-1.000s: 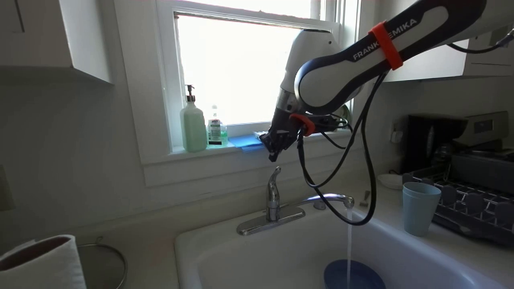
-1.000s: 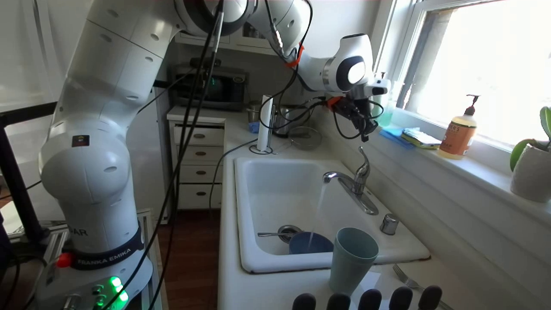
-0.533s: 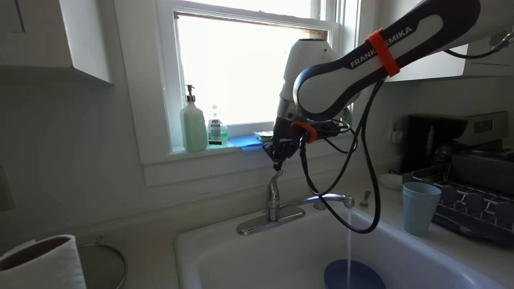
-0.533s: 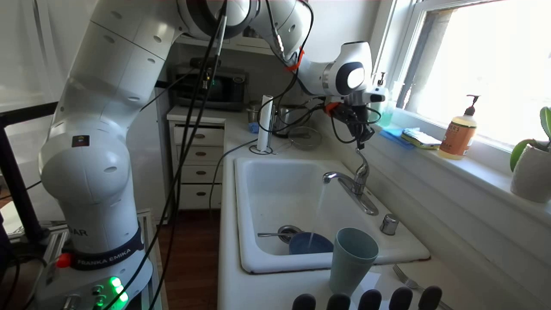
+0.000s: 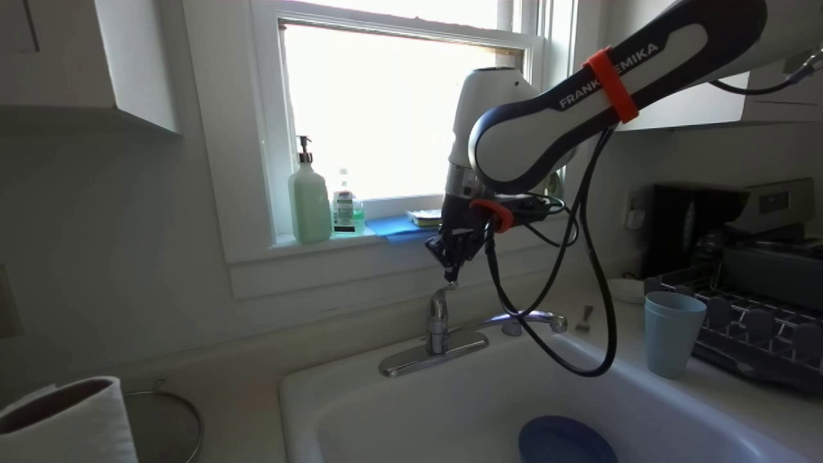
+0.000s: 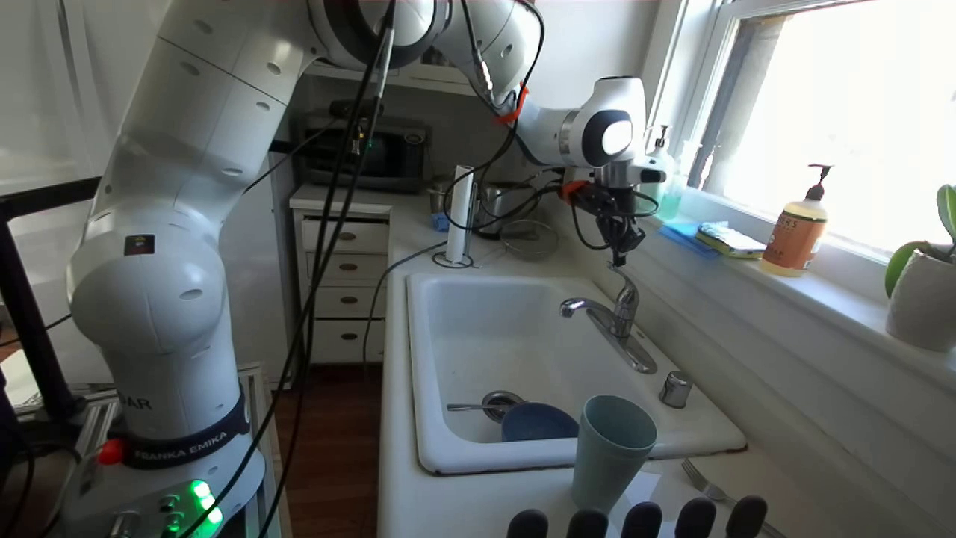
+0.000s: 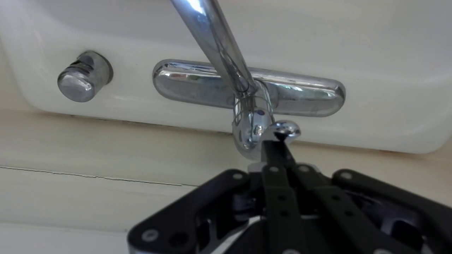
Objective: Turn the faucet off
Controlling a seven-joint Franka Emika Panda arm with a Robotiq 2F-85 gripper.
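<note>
The chrome faucet (image 5: 437, 328) stands on its wide base plate at the back of the sink, and it also shows in an exterior view (image 6: 624, 308). No water falls from its spout (image 6: 586, 305). Its lever handle (image 7: 282, 127) is tilted downward and forward over the sink side. My gripper (image 7: 277, 150) points down with its black fingers together and nothing seen between them. Its fingertips sit at the lever's top end and appear to touch it, hiding part of it in the wrist view. The gripper's tip is also at the lever top in both exterior views (image 5: 451, 278) (image 6: 618, 260).
The white sink (image 6: 493, 299) holds a blue bowl (image 6: 539, 422). A chrome cap (image 7: 83, 77) stands beside the base plate. Soap bottles (image 5: 312, 206) and blue cloths (image 5: 393, 228) sit on the windowsill behind. A light blue cup (image 6: 614, 448) stands by the sink.
My gripper has come down onto the lever's top, which has tipped forward and lower. The water stream from the spout, visible half a second ago, is gone.
</note>
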